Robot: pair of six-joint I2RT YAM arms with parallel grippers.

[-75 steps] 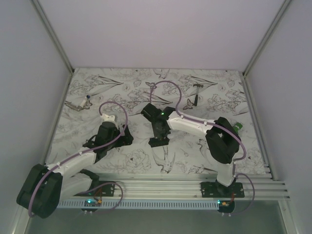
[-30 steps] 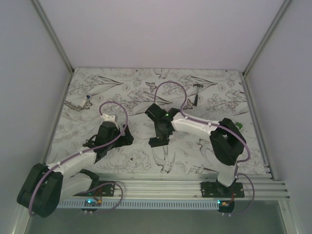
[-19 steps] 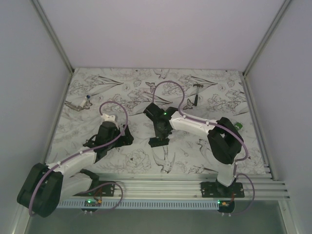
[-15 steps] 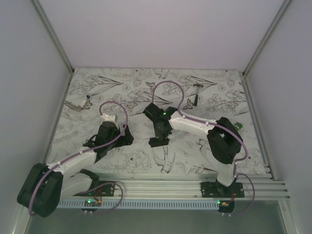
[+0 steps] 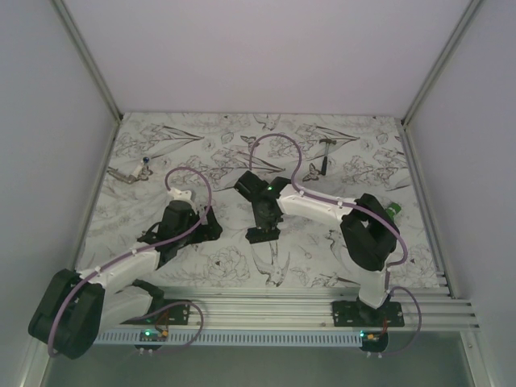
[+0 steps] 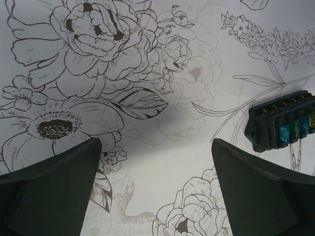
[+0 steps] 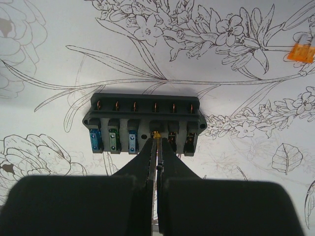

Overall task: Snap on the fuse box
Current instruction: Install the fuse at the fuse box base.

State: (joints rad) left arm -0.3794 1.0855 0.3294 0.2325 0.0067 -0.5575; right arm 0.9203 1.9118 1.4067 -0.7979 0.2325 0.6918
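The fuse box (image 7: 144, 123) lies flat on the table (image 5: 161, 145), fuse face up. Its long axis runs crosswise to the right gripper (image 7: 156, 141), whose jaws are pressed together with their tips on a middle slot. Left of that gripper, the left gripper (image 6: 155, 145) hovers with jaws spread wide.

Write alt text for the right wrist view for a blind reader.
The shut right gripper points its tips at a middle slot of the black fuse box, which lies on a flower-printed table. A small orange piece lies apart, top right.

Top cam overhead; wrist cams share fuse box (image 6: 283, 125) (image 7: 145, 123)
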